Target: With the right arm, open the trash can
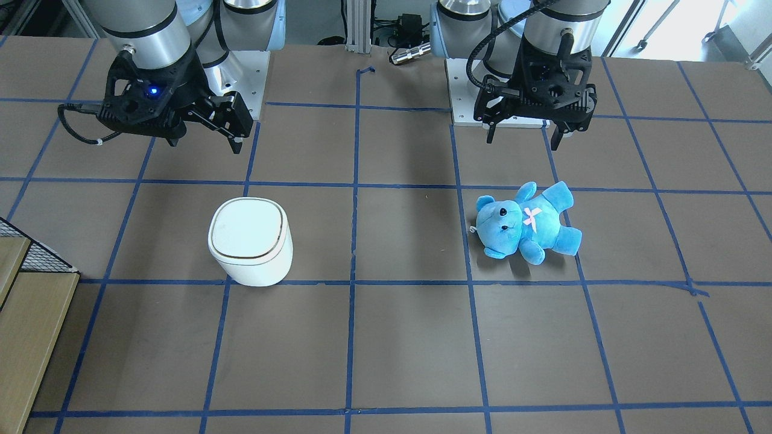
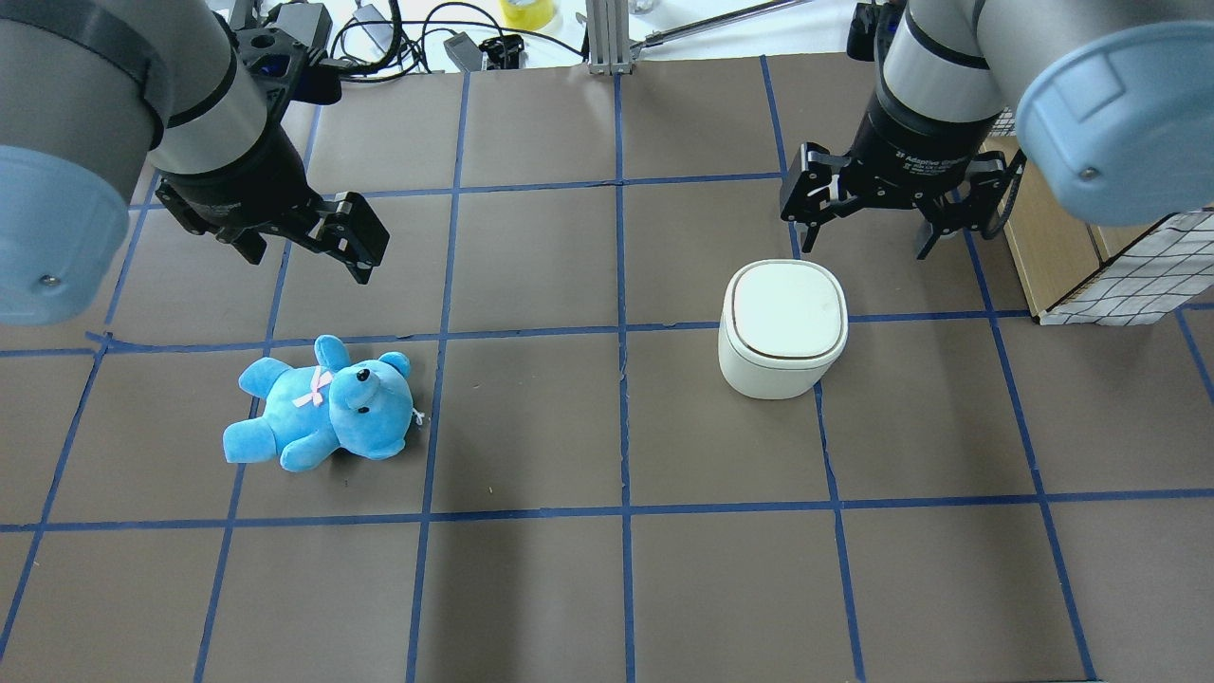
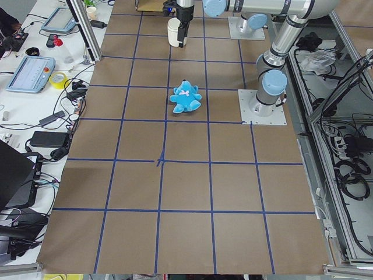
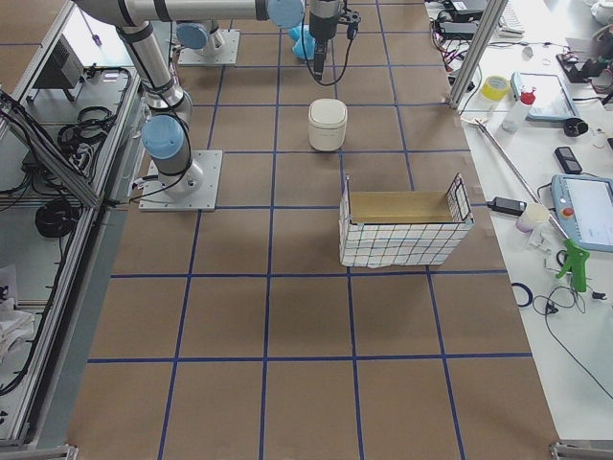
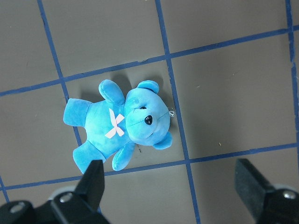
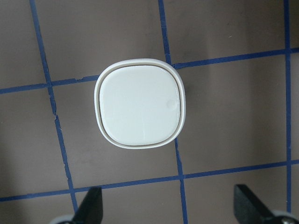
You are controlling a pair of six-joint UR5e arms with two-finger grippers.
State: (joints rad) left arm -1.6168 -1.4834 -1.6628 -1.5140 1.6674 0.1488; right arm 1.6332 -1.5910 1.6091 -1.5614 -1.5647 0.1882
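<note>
The white trash can (image 1: 250,241) stands upright on the brown table, its flat lid shut. It also shows in the overhead view (image 2: 783,327), the right wrist view (image 6: 140,107) and the exterior right view (image 4: 327,125). My right gripper (image 1: 205,144), with a glowing blue light, hangs open and empty above the table, just behind the can and apart from it; it also shows in the overhead view (image 2: 865,249). Its fingertips (image 6: 91,205) show at the bottom of the right wrist view. My left gripper (image 2: 311,267) hangs open and empty above the blue plush bear (image 2: 322,403).
The bear (image 1: 528,223) lies on its back on the robot's left half of the table, and shows in the left wrist view (image 5: 121,123). A wire-mesh box with cardboard walls (image 2: 1091,256) stands at the table edge on the can's right, close to the right arm.
</note>
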